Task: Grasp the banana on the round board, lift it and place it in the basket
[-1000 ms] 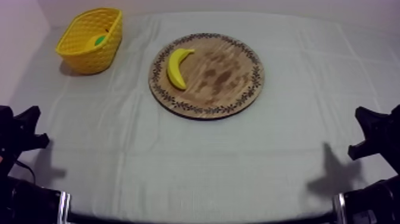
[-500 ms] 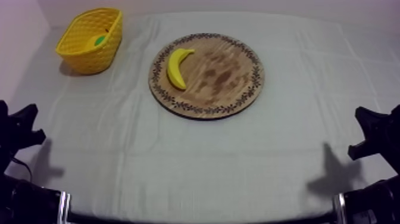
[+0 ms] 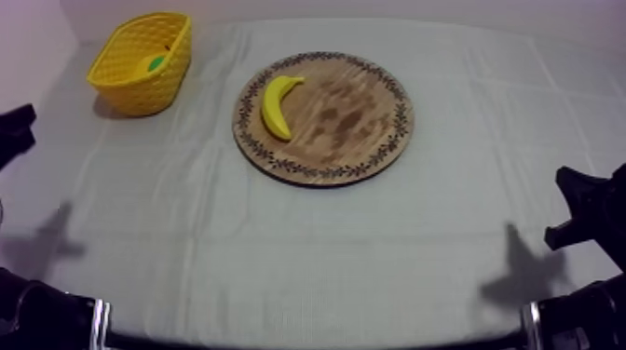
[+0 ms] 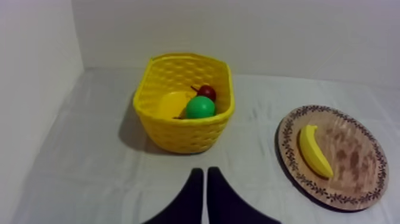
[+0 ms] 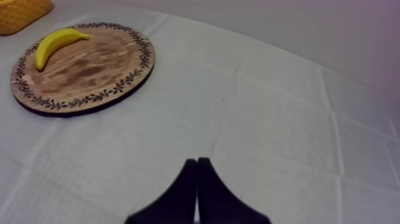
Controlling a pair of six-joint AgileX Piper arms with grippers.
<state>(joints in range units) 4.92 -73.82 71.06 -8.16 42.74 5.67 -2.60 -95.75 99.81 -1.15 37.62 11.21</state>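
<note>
Your yellow curved toy banana [image 3: 277, 104] lies flat on the round wooden board with the patterned rim [image 3: 359, 140]. It is on the side of the board that faces the yellow plastic lattice basket [image 3: 140, 88], inside the rim's ornament.

The basket stands at the far left corner of the table, near the side wall [image 4: 36, 89] and the back wall [image 4: 250, 30]. A strip of open cloth separates it from the board. A round green toy fruit [image 4: 200, 107] and a small red fruit [image 4: 206, 92] sit inside it, touching each other against its wall.

Your left gripper [image 4: 204, 174] is clenched on nothing, its black fingers pressed into a narrow wedge. It points at the basket from well short of it. Your right gripper [image 5: 197, 162] is clenched on nothing too, raised over the right side of the table, well apart from the board.

The grey-white cloth [image 3: 373, 251] is creased in a grid of fold lines. Its near half gives both arms wide open room. The board lies near the middle, towards the far edge.
</note>
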